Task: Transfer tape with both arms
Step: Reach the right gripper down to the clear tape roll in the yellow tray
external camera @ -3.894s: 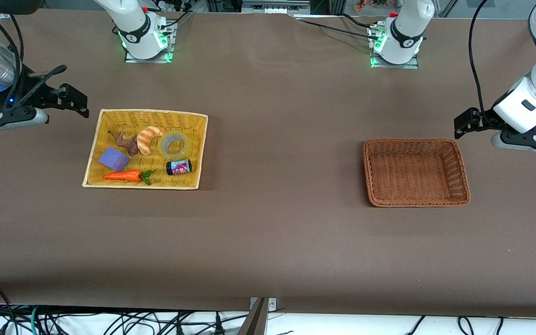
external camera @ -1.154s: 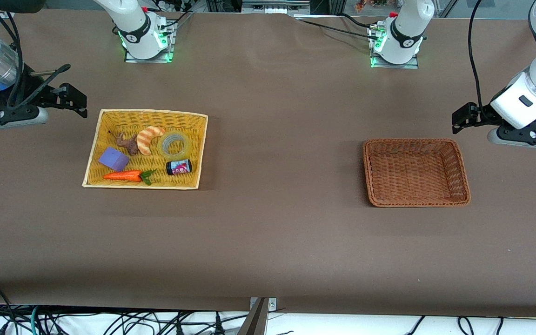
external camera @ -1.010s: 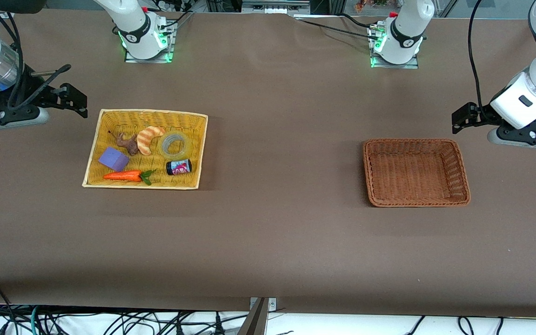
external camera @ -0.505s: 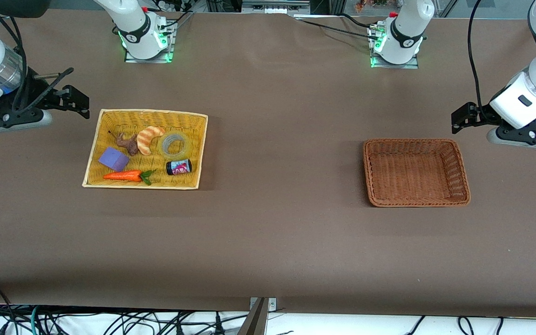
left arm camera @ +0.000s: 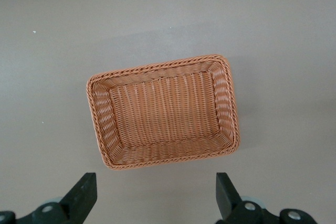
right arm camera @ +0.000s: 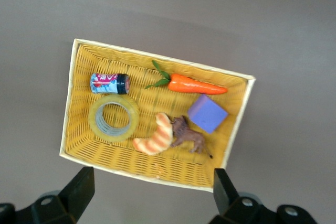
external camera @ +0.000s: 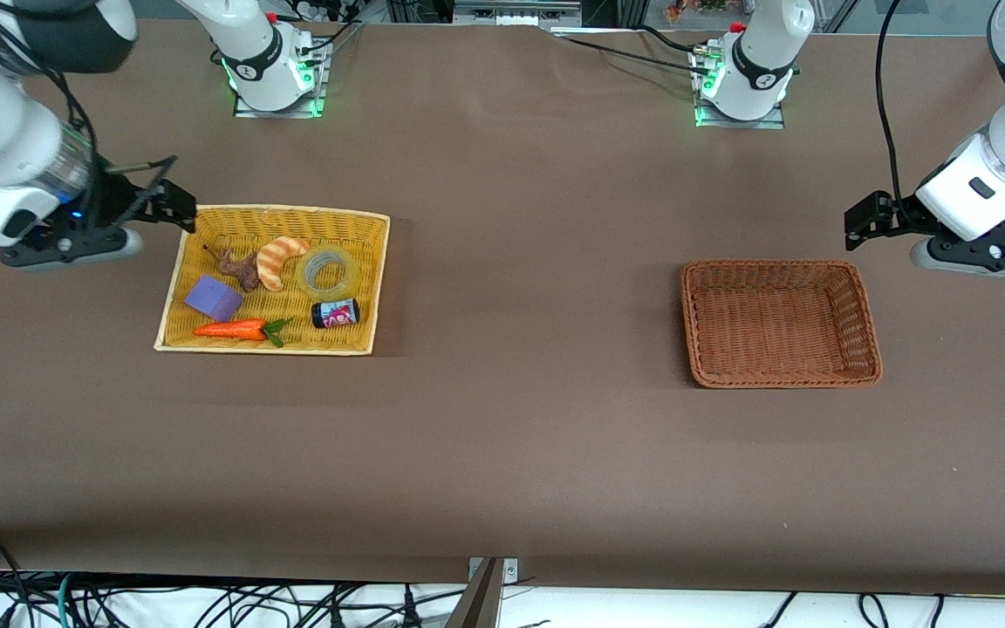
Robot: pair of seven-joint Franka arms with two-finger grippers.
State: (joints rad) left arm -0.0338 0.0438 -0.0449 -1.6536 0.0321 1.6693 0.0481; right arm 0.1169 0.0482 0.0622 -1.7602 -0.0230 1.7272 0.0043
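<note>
Overhead, each wrist view's own fingers (left arm camera: pixel 84 195) (right arm camera: pixel 79 190) apart: left above brown basket (left arm camera: pixel 163 111), right above yellow basket's corner.

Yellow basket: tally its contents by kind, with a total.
Tape: 1
Can: 1
Carrot: 1
Purple block: 1
Croissant: 1
Brown animal figure: 1
Total: 6

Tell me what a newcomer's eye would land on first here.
The yellow basket toward the right arm's end of the table, crowded with the tape, a carrot, a purple block, a croissant and a small can. The right hand hangs open over its corner. Toward the other end sits a brown basket, the left hand open beside it.
</note>
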